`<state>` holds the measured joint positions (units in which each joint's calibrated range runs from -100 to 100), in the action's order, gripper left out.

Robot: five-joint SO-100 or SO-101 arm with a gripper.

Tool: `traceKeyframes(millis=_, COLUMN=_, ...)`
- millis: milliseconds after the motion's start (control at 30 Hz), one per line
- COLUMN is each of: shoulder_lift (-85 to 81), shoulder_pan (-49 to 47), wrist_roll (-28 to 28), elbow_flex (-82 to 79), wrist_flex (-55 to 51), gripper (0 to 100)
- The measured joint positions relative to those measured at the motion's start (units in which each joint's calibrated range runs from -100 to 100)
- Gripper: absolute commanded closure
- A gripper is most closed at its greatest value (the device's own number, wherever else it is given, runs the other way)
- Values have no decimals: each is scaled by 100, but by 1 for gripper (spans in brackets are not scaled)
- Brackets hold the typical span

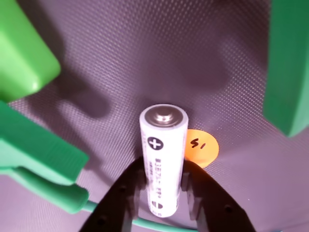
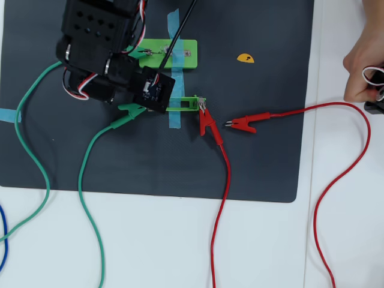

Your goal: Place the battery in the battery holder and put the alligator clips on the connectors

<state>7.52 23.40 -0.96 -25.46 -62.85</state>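
Arm (image 2: 114, 54) covers the holder's (image 2: 191, 103) left end; red clips (image 2: 208, 123) crowd mid-frame; lower mat (image 2: 150, 174) lies open.

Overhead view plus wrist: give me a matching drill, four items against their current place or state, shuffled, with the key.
Items
1. battery
2. red clip nearer the arm
3. other red clip
4. orange sticker

Place or state
A. lying loose on the dark mat, attached to nothing
B. held between the black fingers of the end effector, plus end showing
C. at the right end of the narrow green holder
D. alone on the mat, upper right in the overhead view

Pairs: 1-B, 2-C, 3-A, 4-D
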Motion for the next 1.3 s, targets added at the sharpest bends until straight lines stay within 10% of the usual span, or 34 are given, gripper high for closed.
traceKeyframes(millis=300, shoulder_lift=-1739, shoulder_pan=426, wrist_roll=0, elbow_flex=-453, wrist_flex=369, gripper=99)
traceKeyframes(millis=833, shoulder_lift=-3763, shoulder_pan=-3203, wrist_roll=-600, elbow_flex=-1359, wrist_flex=420, gripper=99)
traceKeyframes(millis=1300, shoulder_lift=-2814, shoulder_pan=-3707, wrist_roll=-625, elbow_flex=-1937, wrist_flex=1767, gripper=99)
